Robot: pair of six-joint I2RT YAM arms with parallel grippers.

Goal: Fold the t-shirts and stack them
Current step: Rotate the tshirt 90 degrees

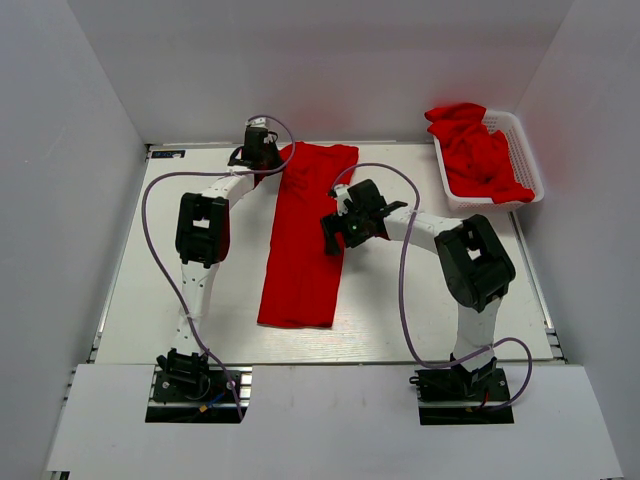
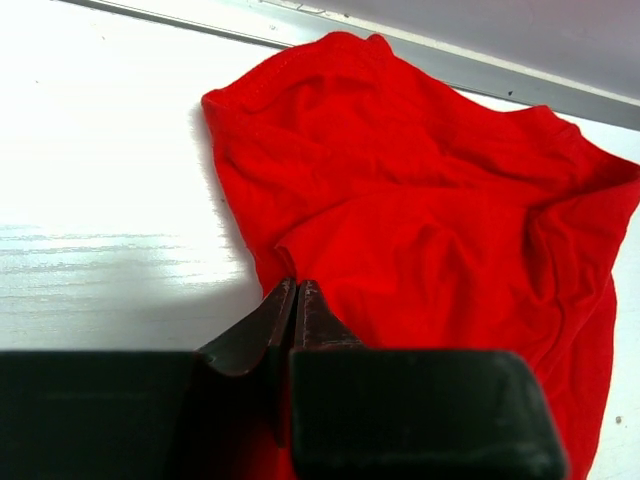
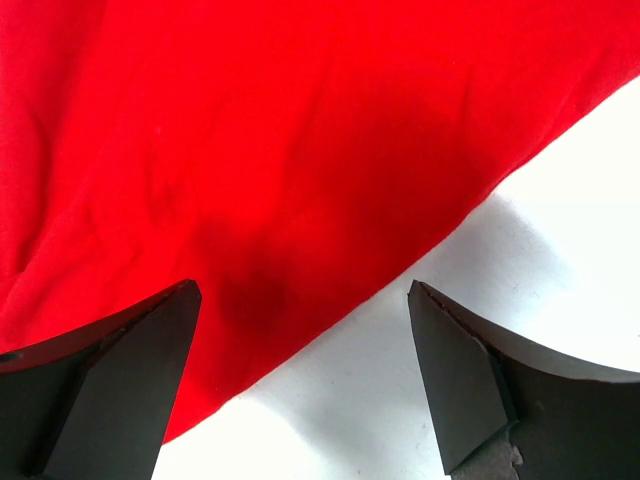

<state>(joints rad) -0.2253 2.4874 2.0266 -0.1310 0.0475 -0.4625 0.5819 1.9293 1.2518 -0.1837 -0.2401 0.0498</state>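
Matt red cloth t-shirt (image 1: 300, 260), glossy white table (image 1: 370, 310), plastic basket (image 1: 522, 140)

- A flat, glossy white desk (image 1: 150, 300) is filling the middle of the top view.
- A plain light-grey back wall (image 1: 320, 70) is rising behind the desk's far edge.
- A plain grey left side wall (image 1: 60, 200) and a matching right side wall (image 1: 590, 150) are closing the desk in on both sides.
- A thin grey metal rail (image 1: 400, 142) is running along the far edge, just below the back wall.
- A matte white board (image 1: 330, 420) is covering the near edge.
- Soft, even light is falling over the enclosure, and pale streaks of light (image 2: 100, 250) are showing on the glossy surface in the left wrist view.
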